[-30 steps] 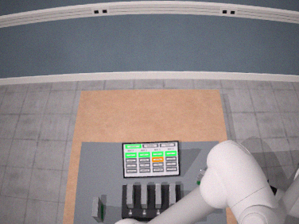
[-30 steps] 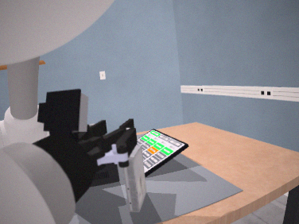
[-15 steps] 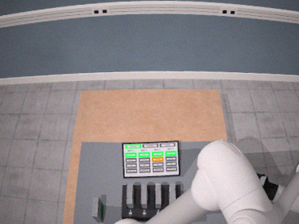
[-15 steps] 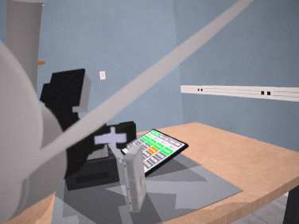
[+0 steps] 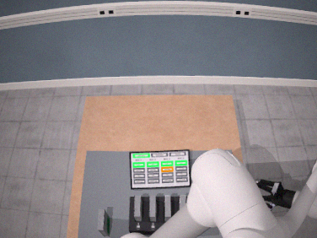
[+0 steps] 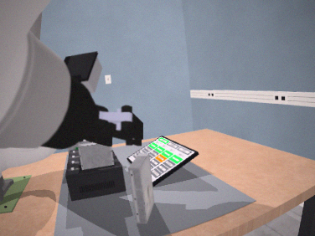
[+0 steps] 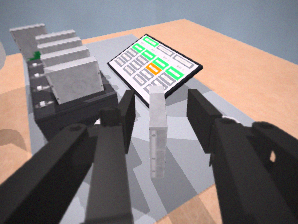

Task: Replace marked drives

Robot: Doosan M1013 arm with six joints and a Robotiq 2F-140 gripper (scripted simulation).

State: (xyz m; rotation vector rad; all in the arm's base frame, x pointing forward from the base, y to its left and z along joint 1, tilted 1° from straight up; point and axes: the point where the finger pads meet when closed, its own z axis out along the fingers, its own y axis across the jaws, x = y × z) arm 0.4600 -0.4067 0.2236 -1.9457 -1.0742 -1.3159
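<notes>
the drive (image 6: pixel 142 188) (image 7: pixel 157 131) stands upright on the surface (image 6: pixel 209 197) (image 7: pixel 187 172), beyond and between the parted, empty jaws (image 5: pixel 270 194) (image 6: pixel 135 125).

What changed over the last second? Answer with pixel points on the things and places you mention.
The end effector (image 6: pixel 136 135) (image 7: pixel 161 103) rose away from the upright drive (image 6: pixel 142 188) (image 7: pixel 157 130) and back toward the dock (image 5: pixel 141 228) (image 6: pixel 96 182) (image 7: pixel 75 112); nothing visibly gripped or released. Drive, dock and screen (image 5: pixel 160 170) (image 6: pixel 163 159) (image 7: pixel 155 67) stayed put.
</notes>
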